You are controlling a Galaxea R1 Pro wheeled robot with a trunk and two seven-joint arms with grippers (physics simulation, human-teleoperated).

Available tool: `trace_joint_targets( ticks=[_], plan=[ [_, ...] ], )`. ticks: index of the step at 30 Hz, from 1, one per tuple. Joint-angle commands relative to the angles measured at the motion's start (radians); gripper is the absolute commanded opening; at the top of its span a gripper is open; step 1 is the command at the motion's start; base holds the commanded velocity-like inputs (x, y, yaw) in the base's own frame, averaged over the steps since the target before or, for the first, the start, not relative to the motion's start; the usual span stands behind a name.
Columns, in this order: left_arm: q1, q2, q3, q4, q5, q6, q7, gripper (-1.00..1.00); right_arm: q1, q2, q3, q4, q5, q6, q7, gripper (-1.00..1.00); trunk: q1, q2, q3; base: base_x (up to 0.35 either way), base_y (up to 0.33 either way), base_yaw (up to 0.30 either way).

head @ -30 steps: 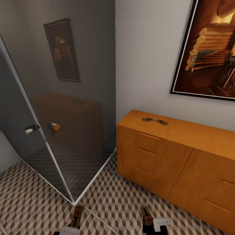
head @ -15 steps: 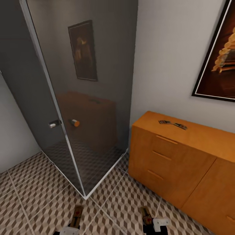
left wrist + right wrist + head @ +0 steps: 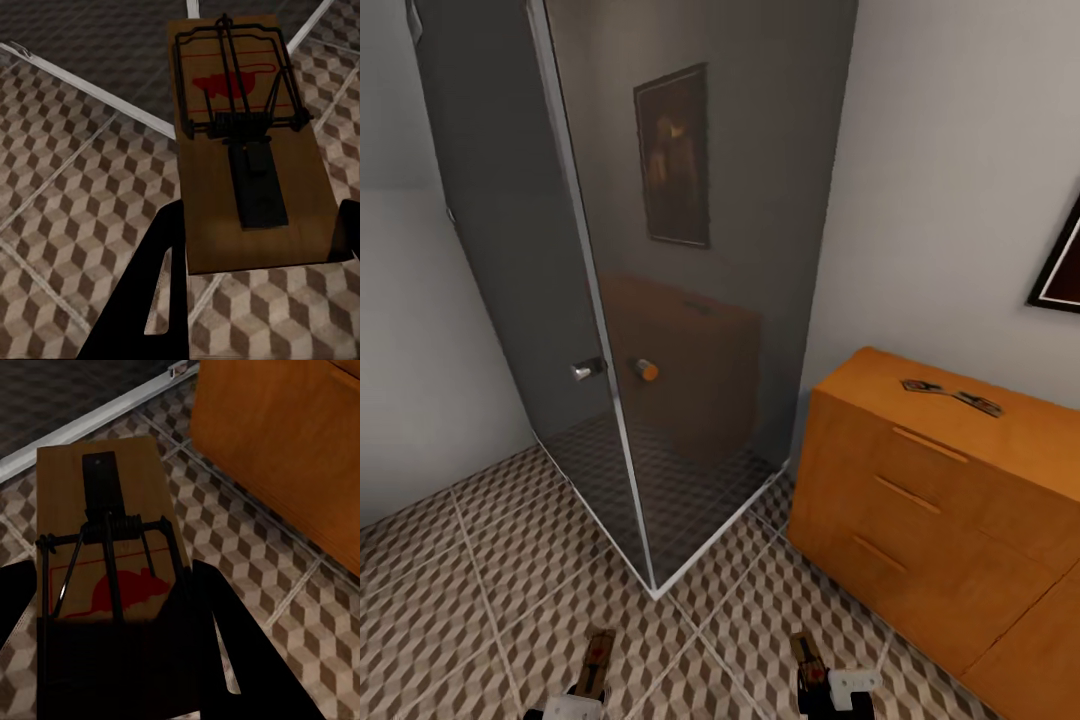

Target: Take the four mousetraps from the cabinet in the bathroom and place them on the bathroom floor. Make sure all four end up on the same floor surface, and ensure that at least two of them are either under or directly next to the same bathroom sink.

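Wooden mousetrap between each hand's fingers.

No readable text, nos. or brand anywhere. Only sign: red mouse silhouette w/ thin red lines printed on each trap board, i.e. the trap in the left wrist view and the trap in the right wrist view. Paintings on wall & traps on cabinet top: too small/dark to tell any lettering.
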State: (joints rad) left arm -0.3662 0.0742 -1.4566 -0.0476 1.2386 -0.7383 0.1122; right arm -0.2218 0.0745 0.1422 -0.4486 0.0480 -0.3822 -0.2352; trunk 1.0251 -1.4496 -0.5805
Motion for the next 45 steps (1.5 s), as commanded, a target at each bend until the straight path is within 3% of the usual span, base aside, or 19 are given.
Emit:
trace_joint_targets(
  ticks=[1,45],
  plan=[
    [0.000,0.001,-0.008,-0.003,-0.001,-0.001,0.011,-1.00,-0.001,-0.001,0.005,0.001,0.003,-0.001,-0.009,-1.00,0.000,0.000,-0.001,0.000,0.000,0.286],
    [0.000,0.001,-0.008,-0.003,-0.001,-0.001,0.011,-1.00,-0.001,-0.001,0.005,0.002,0.003,-0.001,-0.009,-1.00,0.000,0.000,-0.001,0.000,0.000,0.286]
  ],
)
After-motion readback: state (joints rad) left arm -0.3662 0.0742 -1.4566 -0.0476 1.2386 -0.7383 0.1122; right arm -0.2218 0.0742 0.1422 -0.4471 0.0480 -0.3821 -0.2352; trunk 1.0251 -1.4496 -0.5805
